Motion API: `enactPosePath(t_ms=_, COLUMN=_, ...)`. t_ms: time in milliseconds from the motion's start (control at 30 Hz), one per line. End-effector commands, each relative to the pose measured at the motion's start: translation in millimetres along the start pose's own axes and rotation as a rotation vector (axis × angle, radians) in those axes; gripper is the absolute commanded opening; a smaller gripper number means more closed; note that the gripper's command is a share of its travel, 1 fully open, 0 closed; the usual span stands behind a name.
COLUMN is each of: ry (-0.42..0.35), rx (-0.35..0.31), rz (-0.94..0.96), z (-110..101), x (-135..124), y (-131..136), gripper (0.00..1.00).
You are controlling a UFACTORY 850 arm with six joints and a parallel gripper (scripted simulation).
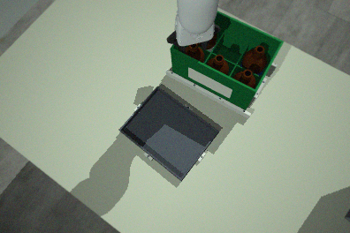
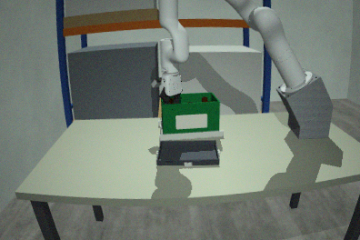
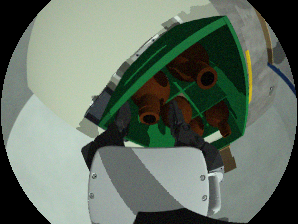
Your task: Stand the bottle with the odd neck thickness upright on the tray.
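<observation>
The green crate (image 1: 178, 63) (image 2: 168, 121) (image 3: 172, 64) stands behind the tray. It holds five brown bottles; in the top view the back middle compartment holds none. One bottle (image 1: 193, 51) is beneath the hand, with front bottles (image 1: 218, 63) (image 1: 246, 78) and a back right bottle (image 1: 255, 59) in view; the back left one (image 1: 212, 41) is partly hidden. My gripper (image 1: 189, 45) (image 2: 171, 98) (image 3: 149, 107) is open at the crate's left end. In the wrist view a bottle mouth shows between the fingertips, with a gap either side. The tray (image 1: 181, 146) (image 2: 187, 154) bears no bottle. Neck thickness cannot be told.
The crate's walls and dividers stand close around the fingers. A white strip (image 1: 206, 92) (image 2: 195, 135) runs along the crate's front, between crate and tray. Small white pieces sit around the tray's edges. The robot base (image 2: 310, 110) stands on the table's right side.
</observation>
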State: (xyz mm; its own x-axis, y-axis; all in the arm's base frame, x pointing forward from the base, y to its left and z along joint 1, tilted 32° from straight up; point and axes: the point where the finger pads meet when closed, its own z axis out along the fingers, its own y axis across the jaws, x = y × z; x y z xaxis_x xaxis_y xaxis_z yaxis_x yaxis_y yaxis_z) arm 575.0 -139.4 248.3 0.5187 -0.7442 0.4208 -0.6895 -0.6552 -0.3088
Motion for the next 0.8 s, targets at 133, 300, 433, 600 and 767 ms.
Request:
enactPosePath(t_ms=133, ry=0.019, rx=-0.003, rz=0.000, z=-0.1, x=0.3, y=-0.5, gripper=0.65)
enactPosePath(t_ms=300, ry=0.019, rx=-0.003, rz=0.000, z=-0.1, x=0.3, y=-0.5, gripper=0.65)
enactPosePath(t_ms=433, ry=0.019, rx=-0.003, rz=0.000, z=-0.1, x=0.3, y=-0.5, gripper=0.65)
enactPosePath(t_ms=600, ry=0.019, rx=-0.003, rz=0.000, z=-0.1, x=0.3, y=-0.5, gripper=0.00)
enactPosePath(t_ms=767, ry=0.019, rx=-0.003, rz=0.000, z=-0.1, x=0.3, y=-0.5, gripper=0.00)
